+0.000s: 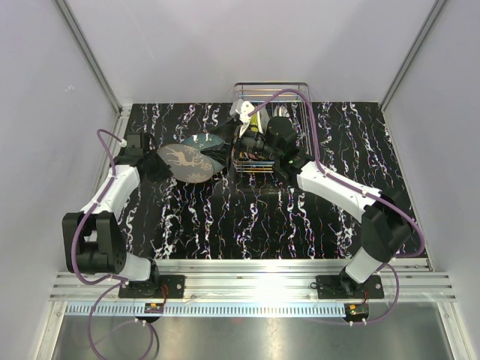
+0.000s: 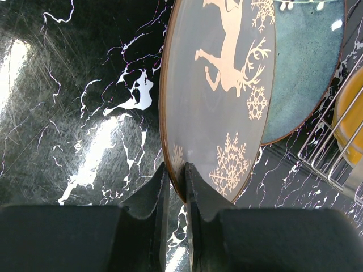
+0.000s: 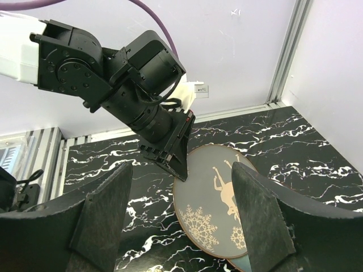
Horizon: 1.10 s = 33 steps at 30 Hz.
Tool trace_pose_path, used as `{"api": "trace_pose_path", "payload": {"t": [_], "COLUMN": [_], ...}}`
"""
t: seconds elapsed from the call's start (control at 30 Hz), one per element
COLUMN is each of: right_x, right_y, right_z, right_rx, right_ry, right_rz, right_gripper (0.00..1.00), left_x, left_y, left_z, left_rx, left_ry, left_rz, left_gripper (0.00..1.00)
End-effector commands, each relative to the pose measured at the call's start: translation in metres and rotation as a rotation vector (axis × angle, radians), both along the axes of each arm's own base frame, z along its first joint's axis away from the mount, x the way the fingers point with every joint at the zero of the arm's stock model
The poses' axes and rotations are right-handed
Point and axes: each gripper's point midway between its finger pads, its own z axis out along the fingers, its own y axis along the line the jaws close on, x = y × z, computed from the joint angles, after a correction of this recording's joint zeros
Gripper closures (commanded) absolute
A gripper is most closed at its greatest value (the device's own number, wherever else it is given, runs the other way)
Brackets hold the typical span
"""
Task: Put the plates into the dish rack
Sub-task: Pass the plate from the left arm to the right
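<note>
**Left fingers [image 2: 156,192] clenched on the deer plate's rim; rack lies to the right.**

The deer plate [image 2: 221,102] extends at a tilt straight out from the left fingers, raised over the desk [image 1: 225,217] and overlapping the dark-rimmed plate [image 2: 306,68]. The dish rack [image 1: 270,85] sits just right of both plates. The right fingers [image 3: 108,215] hang at the rack's left side, spread wide and holding nothing.

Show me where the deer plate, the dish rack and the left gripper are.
deer plate [image 2: 218,113], left wrist view, its grey middle
dish rack [image 1: 259,85], top external view, far wire rim
left gripper [image 2: 176,170], left wrist view, between its fingertips
</note>
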Motion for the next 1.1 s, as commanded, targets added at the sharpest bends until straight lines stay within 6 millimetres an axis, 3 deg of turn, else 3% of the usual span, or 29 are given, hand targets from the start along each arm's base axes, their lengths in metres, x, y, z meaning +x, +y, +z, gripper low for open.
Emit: {"api": "trace_pose_path", "payload": {"t": [0.0,1.07], "right_x": [-0.0162,-0.0205], "right_y": [-0.0008,0.0063], "right_z": [0.0282,0.021], "right_rx": [0.062,0.054], "right_ry": [-0.046,-0.023], "right_rz": [0.036,0.082], "right_gripper": [0.22,0.23], "left_x": [-0.0017,-0.0016], "left_y": [0.0004,-0.0007], "left_z": [0.0159,0.0219], "left_rx": [0.038,0.036], "left_ry": [-0.04,-0.06], "left_rz": [-0.046,-0.055], "left_gripper": [1.0,1.0]}}
